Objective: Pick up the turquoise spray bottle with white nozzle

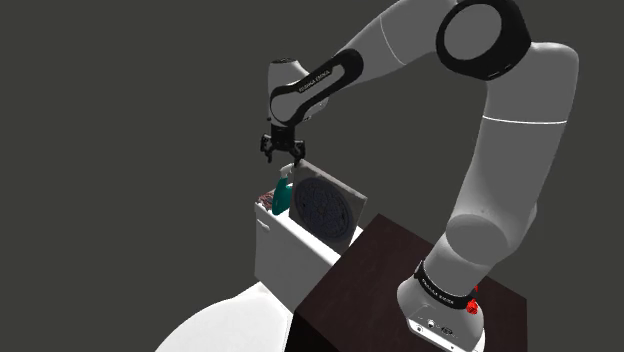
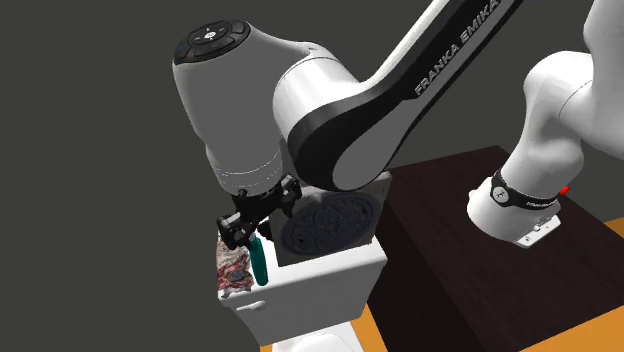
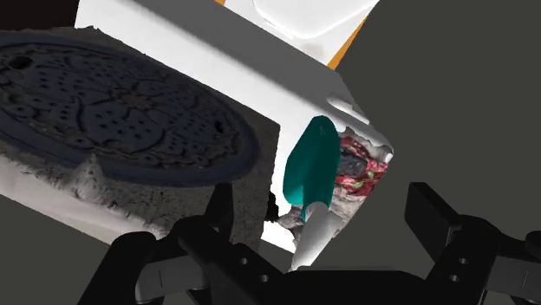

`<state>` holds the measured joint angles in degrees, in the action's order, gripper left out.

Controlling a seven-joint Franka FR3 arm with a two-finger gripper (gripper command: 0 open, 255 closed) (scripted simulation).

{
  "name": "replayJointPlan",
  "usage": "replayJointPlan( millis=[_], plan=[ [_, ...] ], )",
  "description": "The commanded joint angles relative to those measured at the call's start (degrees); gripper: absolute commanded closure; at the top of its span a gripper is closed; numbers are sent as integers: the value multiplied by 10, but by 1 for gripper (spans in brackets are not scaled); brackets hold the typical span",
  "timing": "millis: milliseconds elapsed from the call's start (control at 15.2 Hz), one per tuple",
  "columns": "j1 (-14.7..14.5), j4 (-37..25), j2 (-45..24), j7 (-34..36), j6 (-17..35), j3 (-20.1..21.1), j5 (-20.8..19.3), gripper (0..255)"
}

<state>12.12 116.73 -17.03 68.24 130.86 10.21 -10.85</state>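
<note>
The turquoise spray bottle (image 1: 283,196) with a white nozzle (image 1: 290,167) stands upright on the top of a white tank (image 1: 283,258). My black gripper (image 1: 283,150) hangs directly over it, at the height of the nozzle. In the wrist view the bottle (image 3: 309,165) and its nozzle (image 3: 314,236) lie between the two fingers of the gripper (image 3: 322,197). The fingers stand wide apart and do not touch the nozzle. In the second exterior view the gripper (image 2: 245,226) covers the bottle's top, and the green body (image 2: 258,262) shows below it.
A grey slab with a dark round patterned disc (image 1: 323,205) leans on the tank just beside the bottle. A red-and-white crumpled object (image 2: 232,268) lies on the bottle's other side. The dark brown stand (image 1: 372,270) adjoins the tank, and a white rounded seat (image 1: 228,322) lies below it.
</note>
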Motion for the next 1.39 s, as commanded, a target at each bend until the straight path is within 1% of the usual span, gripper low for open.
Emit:
replayJointPlan(
  millis=[0,264,330,792,924,990,1320],
  plan=[
    [-2,-35,-42,31,3,-12,-9,0],
    [-4,-99,-120,80,10,-38,-16,0],
    [-4,-108,-131,86,11,-41,-16,0],
    [-7,-110,-169,95,48,-47,-25,0],
    [-8,-110,-172,96,51,-47,-26,0],
    [-4,-106,-173,92,55,-48,-26,255],
    [-4,-105,-175,93,59,-49,-27,255]
  ],
)
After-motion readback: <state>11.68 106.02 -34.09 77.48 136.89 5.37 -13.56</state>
